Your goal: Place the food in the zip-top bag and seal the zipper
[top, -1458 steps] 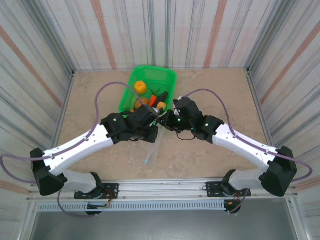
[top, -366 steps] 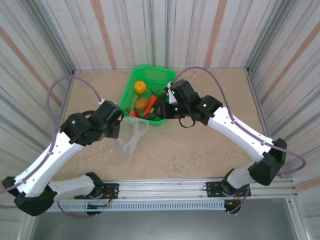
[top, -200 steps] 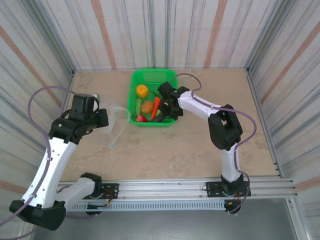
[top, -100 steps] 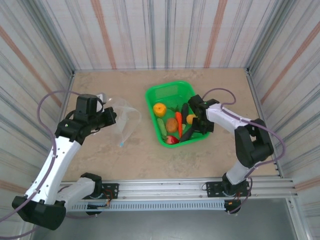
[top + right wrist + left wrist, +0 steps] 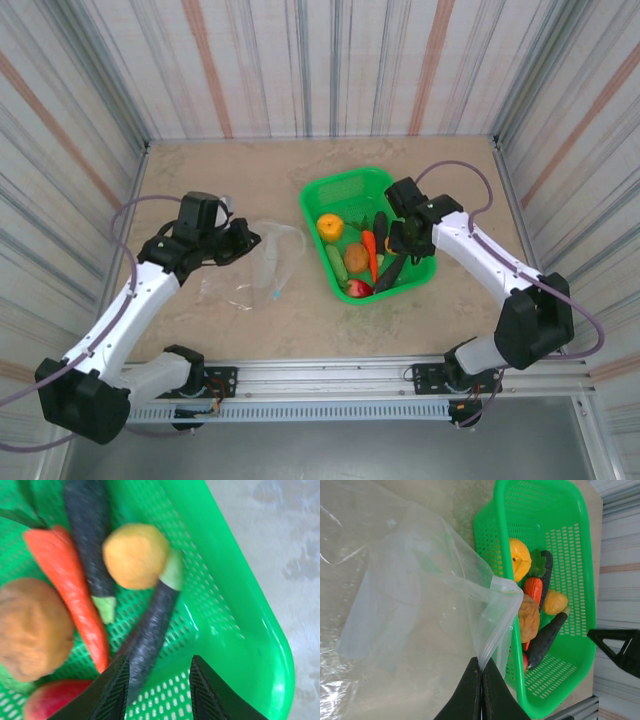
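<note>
From above, the left pincer (image 5: pixel 243 240) grips the zip-top bag (image 5: pixel 272 262), which droops onto the bench (image 5: pixel 200 180) just left of the green basket (image 5: pixel 335 186). The food all lies in that basket, under the right pincer (image 5: pixel 402 240). In the left wrist view those fingers (image 5: pixel 469 687) are pressed together on the bag's mouth edge, the mouth sagging half open. In the right wrist view the fingers (image 5: pixel 112 690) stand part open above the eggplant's lower end. Held by one edge, the mouth may fold closed; a finger could snag the mesh.
</note>
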Tool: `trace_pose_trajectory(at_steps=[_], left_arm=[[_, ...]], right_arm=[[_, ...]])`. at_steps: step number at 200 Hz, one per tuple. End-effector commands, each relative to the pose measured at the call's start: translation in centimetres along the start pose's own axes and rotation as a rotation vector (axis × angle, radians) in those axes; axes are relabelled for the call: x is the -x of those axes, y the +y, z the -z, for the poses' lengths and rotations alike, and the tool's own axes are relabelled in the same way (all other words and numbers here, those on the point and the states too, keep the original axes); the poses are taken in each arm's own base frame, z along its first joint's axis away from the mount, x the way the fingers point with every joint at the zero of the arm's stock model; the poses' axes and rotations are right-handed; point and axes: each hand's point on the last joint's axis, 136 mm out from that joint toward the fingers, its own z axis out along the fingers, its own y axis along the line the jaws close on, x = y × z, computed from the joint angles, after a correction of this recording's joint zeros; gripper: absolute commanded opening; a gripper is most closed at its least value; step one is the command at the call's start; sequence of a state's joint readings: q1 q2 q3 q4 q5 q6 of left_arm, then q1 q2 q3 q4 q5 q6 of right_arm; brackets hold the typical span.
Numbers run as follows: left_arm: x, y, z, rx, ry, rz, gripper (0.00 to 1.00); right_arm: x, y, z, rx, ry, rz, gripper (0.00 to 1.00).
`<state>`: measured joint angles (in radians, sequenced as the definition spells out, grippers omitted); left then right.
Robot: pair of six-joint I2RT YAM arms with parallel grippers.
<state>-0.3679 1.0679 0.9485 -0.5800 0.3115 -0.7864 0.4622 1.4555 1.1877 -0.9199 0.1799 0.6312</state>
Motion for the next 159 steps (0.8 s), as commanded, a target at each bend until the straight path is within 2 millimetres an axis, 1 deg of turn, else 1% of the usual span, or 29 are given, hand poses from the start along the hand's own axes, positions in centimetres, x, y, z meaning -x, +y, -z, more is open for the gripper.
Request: trace_pose_trajectory(at_steps=[1,21,35,46,60,72,90,106,120,129,139,146,147,148,150,159], left_arm=[[0.4,-1.1,-0.4,-0.030,-0.010,0.018,0.00],[0.8,-0.8,-0.5,-0.007,-0.027,0.036,0.00],[0.8,-1.3,-0.3,-0.031,-0.023,0.031,0.00],[0.7,-1.4,-0.2,-0.030,-0.010,0.030,0.00],[0.5,-1.5,-0.4,-0.031,0.010,0.026,0.00],[0.5,-1.7,-0.6,-0.030,0.026,0.014,0.00],[0.7,-2.7,-0.5,-0.052,0.029,-0.034,0.00],[0.6,-3.1,-0.4,-0.037,0.013,-0.066,0.00],[0.4,-3.9,-0.6,-0.063,0.009,-0.071,0.00],[0.4,-4.3,-0.9,-0.086,0.017,-0.066,0.00],[0.5,-4.8,-1.4,-0.110,0.027,-0.066,0.00],[0.6,-5.0,-1.8,-0.113,0.037,-0.074,0.00],[0.6,-5.1,-1.8,-0.114,0.038,-0.076,0.00],[0.7,-5.2,-1.8,-0.115,0.037,-0.078,0.00],[0.7,-5.2,-1.9,-0.112,0.041,-0.081,0.00],[1.0,-5.4,-2.1,-0.103,0.047,-0.092,0.00]], right_arm=[[2.2,1.6,-1.5,0.051,0.024,0.053,0.32],[4.9,2.7,-3.7,0.079,0.035,0.030,0.19],[6.5,3.3,-5.5,0.070,0.048,0.026,0.15],[7.7,3.1,-6.8,0.021,0.048,0.030,0.10],[9.2,1.4,-8.0,-0.115,0.024,0.045,0.08],[10.1,-0.2,-8.7,-0.184,0.007,0.039,0.08],[10.8,-2.6,-9.4,-0.223,-0.002,0.012,0.07],[11.3,-4.5,-9.2,-0.245,-0.027,-0.010,0.08],[11.7,-5.5,-9.2,-0.240,-0.047,-0.026,0.11],[11.9,-5.1,-9.2,-0.189,-0.045,-0.028,0.16],[12.1,-3.3,-8.7,-0.105,-0.051,0.001,0.27],[12.3,-2.0,-8.0,-0.064,-0.075,0.029,0.39],[12.3,-1.7,-7.9,-0.056,-0.079,0.035,0.39],[12.3,-1.4,-7.8,-0.049,-0.082,0.038,0.43],[12.3,-1.0,-7.6,-0.036,-0.087,0.049,0.47],[12.4,1.3,-6.6,0.040,-0.110,0.084,0.59]])
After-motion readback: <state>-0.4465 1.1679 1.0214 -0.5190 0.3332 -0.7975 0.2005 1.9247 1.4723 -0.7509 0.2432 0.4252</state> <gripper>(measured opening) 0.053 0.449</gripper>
